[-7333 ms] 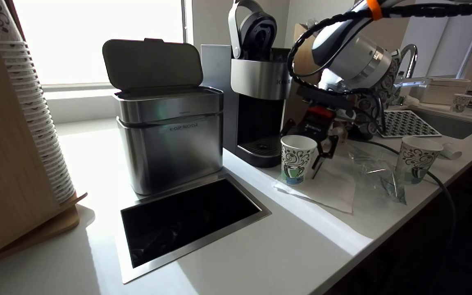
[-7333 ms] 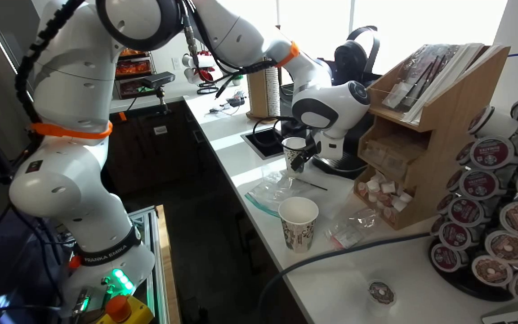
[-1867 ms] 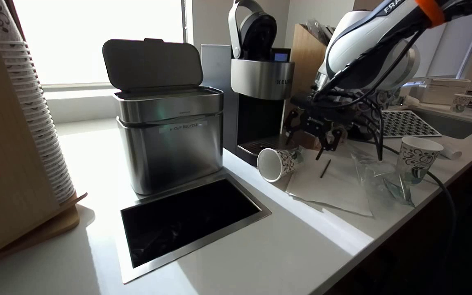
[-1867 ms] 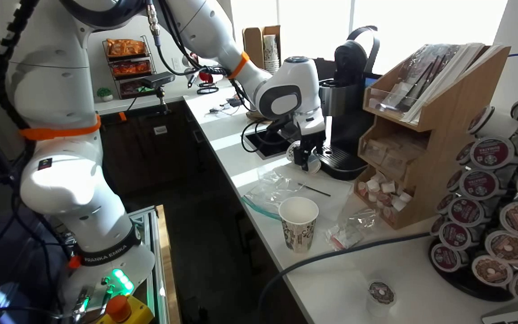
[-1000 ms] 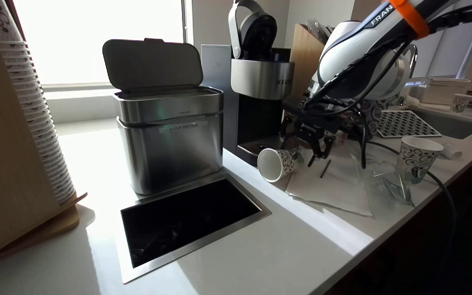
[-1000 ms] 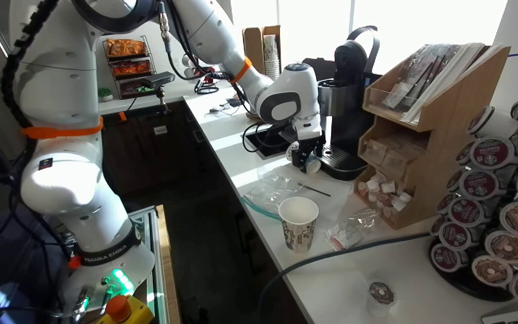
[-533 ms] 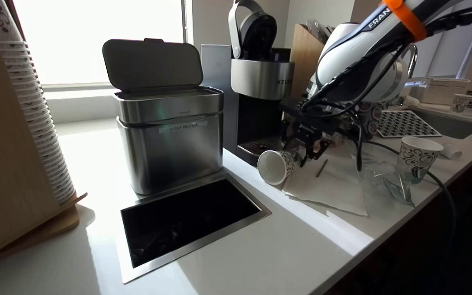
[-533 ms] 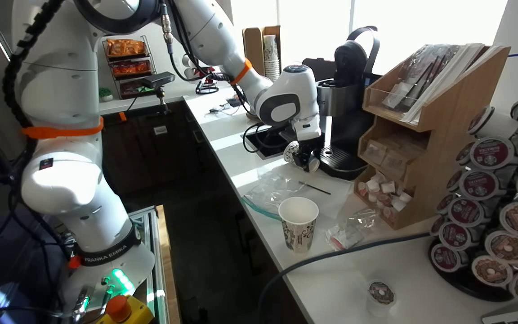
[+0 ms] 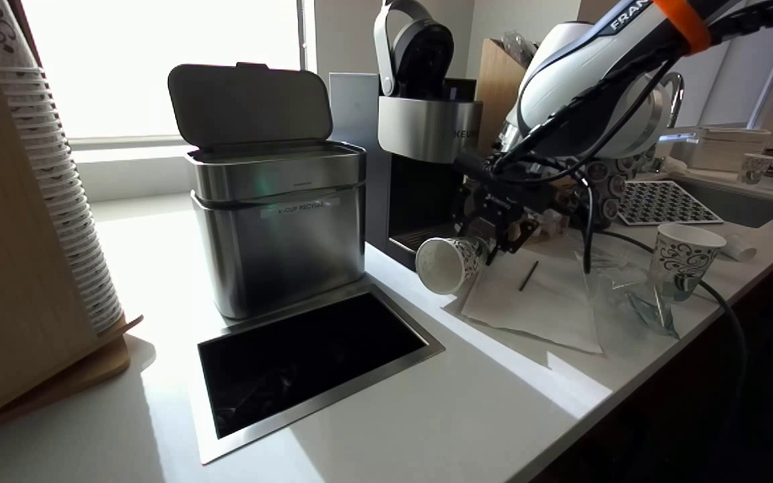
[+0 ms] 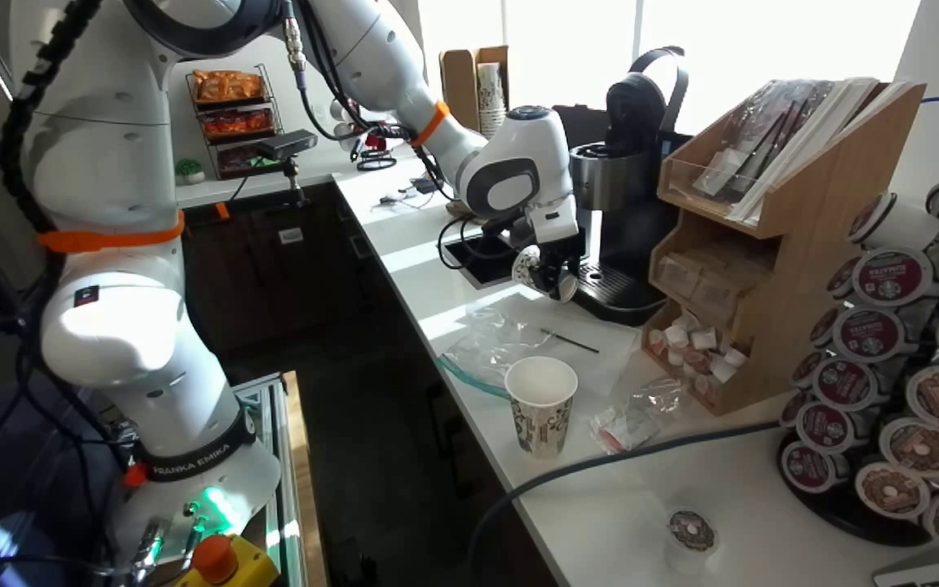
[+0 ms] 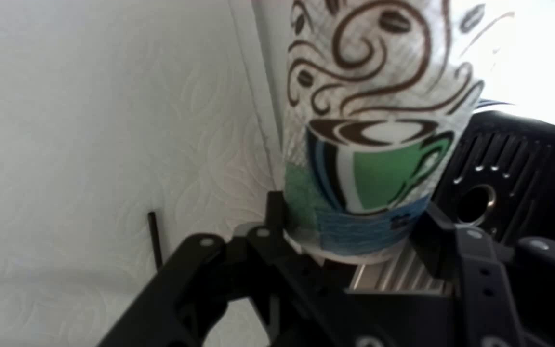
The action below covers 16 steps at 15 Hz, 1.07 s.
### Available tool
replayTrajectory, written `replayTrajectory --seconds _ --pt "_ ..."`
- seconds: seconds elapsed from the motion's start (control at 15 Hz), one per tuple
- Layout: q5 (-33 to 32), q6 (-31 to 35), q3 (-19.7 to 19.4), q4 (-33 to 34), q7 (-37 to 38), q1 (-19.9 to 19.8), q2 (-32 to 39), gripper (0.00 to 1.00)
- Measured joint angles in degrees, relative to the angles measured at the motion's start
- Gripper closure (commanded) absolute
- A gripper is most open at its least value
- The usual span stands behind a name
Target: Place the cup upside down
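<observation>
While the white paper cup with the green mug print (image 11: 369,135) hangs sideways, apparently just off the table (image 9: 494,416), the pincer (image 11: 353,219) is clamped on it close to the base, one jaw against each flank. What the coming move turns on is the cup's long axis: it runs near level, base end between the jaws, mouth reaching away from the pincer. In an exterior view that mouth faces out toward the side of the steel-framed opening (image 9: 435,345), not toward the Keurig coffee machine (image 9: 430,127). The wrist view cuts off the rim, so the exact tilt cannot be read there.

Turning it upside down would, I judge, take roughly a quarter turn at the wrist, swinging the mouth to the table and the base up, then a lowering. Being held at the narrow end should leave the rim free to land flat, though the thin wall could crease or pivot. The second printed paper cup (image 9: 685,258) stands upright, well apart; the embossed paper sheet (image 11: 113,120) lies near, a black stirrer (image 9: 529,275) on it.
</observation>
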Motion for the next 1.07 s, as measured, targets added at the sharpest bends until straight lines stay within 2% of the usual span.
replayTrajectory --seconds 0.2,0.6,1.07 --pt "-4.74 0.00 -1.18 -0.99 1.69 1.47 -2.25 0.61" --pt "-22.79 -0.04 -4.34 -4.04 10.61 3.37 -7.19 0.61" --pt "-41.80 -4.03 -4.31 -6.02 20.15 3.11 -11.14 0.61"
